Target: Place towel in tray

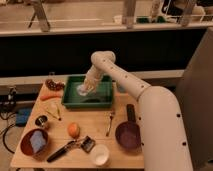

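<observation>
You'll find the gripper [86, 89] down inside the green tray [106, 98], at 12 o'clock on the table [92, 125]. The pale towel [82, 90] sits bunched at the gripper's tip, at the tray's 9 o'clock side; long axis indistinct.

The arm [131, 85] reaches left from the base, elbow bent, the gripper [85, 90] pointing down inside the tray [70, 97].
</observation>
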Tool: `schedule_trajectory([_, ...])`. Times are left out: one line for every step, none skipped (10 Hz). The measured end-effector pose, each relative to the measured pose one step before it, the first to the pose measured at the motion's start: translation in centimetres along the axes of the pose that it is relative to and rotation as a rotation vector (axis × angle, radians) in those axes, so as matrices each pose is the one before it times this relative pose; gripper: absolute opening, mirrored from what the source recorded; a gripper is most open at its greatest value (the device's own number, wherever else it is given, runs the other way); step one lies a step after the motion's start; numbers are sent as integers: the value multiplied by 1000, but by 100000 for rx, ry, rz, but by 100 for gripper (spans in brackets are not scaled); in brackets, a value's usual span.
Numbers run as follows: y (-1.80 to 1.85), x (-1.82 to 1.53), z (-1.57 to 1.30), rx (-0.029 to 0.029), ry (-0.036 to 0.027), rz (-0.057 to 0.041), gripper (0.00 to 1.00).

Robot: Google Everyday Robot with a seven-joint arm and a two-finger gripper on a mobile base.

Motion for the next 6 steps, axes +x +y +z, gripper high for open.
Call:
schedule_trajectory([-23, 56, 42, 137, -40, 158, 25])
schedule_trajectory([-33, 50, 84, 130, -62, 157, 31])
schedule_trajectory([-50, 38, 48, 146, -64, 142, 32])
schedule_trajectory([-83, 43, 54, 171, -86, 182, 32])
schedule_trajectory([-62, 55, 45, 102, -36, 160, 32])
schedule_trajectory([-39, 41, 47, 93, -69, 159, 32])
